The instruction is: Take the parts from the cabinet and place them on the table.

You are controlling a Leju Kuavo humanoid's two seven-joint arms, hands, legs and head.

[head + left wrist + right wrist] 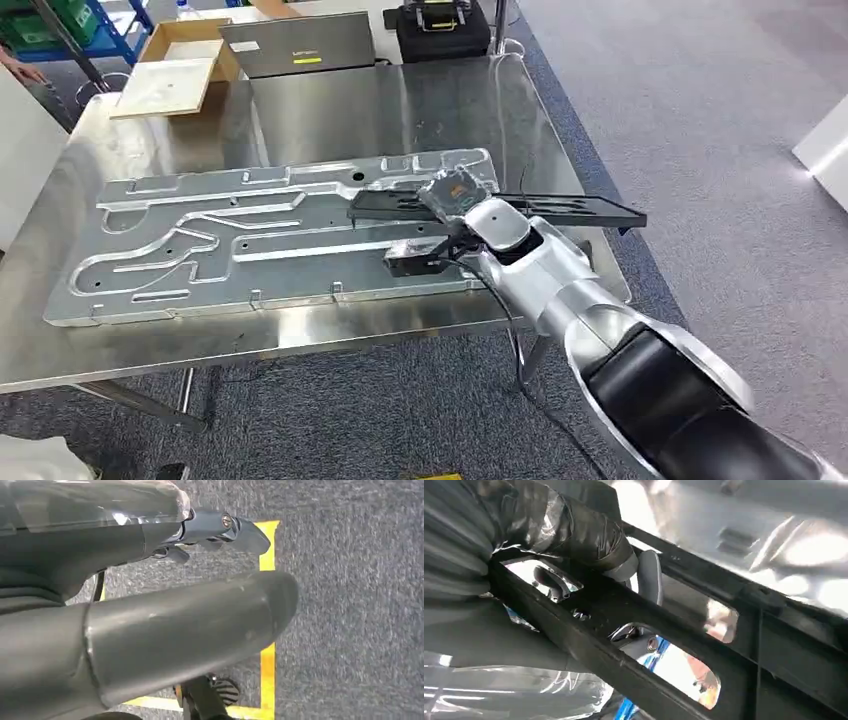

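A long black plastic frame part [560,207] lies across the right end of the big silver machined plate [200,240] on the steel table [330,110]. My right hand [455,195] grips this black part near its middle. In the right wrist view the thumb and fingers [574,535] wrap around a bar of the black part [634,630], which has several cut-out windows. The part's right end sticks out past the table edge. My left hand [150,605] hangs over grey carpet, holding nothing, with its fingers stretched out.
At the table's far end stand a grey laptop-like case [297,45], a cardboard box with a white sheet [170,75] and a black case [440,28]. Grey carpet lies right of the table. Yellow floor tape [267,630] runs below my left hand.
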